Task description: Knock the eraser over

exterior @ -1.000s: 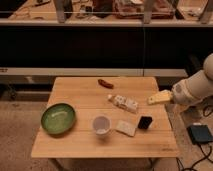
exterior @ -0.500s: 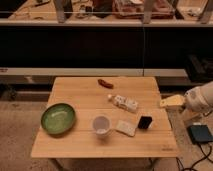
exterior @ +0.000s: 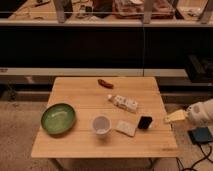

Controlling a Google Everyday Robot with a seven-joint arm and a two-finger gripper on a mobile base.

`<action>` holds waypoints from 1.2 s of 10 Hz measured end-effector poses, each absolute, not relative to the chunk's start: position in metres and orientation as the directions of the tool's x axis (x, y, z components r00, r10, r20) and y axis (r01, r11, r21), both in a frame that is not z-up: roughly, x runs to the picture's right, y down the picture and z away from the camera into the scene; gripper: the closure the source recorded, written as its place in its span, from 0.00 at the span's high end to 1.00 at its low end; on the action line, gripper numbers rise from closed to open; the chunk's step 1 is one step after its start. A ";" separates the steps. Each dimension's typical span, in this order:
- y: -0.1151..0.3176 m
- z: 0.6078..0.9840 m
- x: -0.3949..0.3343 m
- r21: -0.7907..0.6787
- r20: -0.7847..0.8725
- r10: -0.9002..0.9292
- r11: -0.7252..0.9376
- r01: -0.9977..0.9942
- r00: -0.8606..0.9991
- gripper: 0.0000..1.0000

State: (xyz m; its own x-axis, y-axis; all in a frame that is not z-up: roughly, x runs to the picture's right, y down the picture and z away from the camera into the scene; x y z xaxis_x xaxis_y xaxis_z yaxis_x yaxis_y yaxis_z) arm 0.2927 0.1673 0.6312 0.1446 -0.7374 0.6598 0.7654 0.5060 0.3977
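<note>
Camera view, the only one: looking down from the front at a light wooden surface (exterior: 75, 95), standing on a speckled floor, with a long dark counter running behind it and cluttered tops above that.

Finding the eraser (exterior: 145, 122) in the right front part of the surface: a small black block, looking upright, sitting just beside the right end of a flat white pad (exterior: 126, 128). Not managing to tell whether touching it or slightly apart. Placing it in from the right edge and back from the front edge, to the lower right of a long white tube-like object (exterior: 124, 103) lying at a slant near the middle.

Moving left: seeing a white cup (exterior: 101, 125) standing upright, mouth up, just left of the pad, and a green bowl (exterior: 58, 118) sitting well apart near the left edge. Noting a small reddish-brown item (exterior: 105, 83) lying toward the far side, too small to name.

Turning to the right: picking out the gripper (exterior: 170, 118), a pale yellowish wedge, hanging just off the right edge of the surface and pointing left, level in the picture with the eraser and apart from it, touching nothing on the surface. Not managing to make out whether spread or closed. Following it back to a white arm (exterior: 202, 112) reaching in from the right border, above a blue box-like object (exterior: 202, 135) lying on the floor with a dark cable trailing beside it.
</note>
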 end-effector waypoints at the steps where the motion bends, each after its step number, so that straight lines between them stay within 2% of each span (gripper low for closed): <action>1: 0.179 0.642 0.281 0.419 0.669 -0.732 0.512 0.750 0.125 0.28; 3: 0.197 0.663 0.263 0.458 0.680 -0.727 0.523 0.719 0.095 0.06; 4: 0.203 0.671 0.259 0.468 0.684 -0.724 0.529 0.708 0.089 0.02; 12: 0.234 0.730 0.239 0.504 0.699 -0.711 0.569 0.650 0.080 0.00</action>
State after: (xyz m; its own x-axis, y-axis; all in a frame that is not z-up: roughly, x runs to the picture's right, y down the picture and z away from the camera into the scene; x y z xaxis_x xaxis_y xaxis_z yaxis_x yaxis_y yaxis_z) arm 0.2388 0.2343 0.7301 0.0803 -0.7108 0.6987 0.6498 0.5689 0.5040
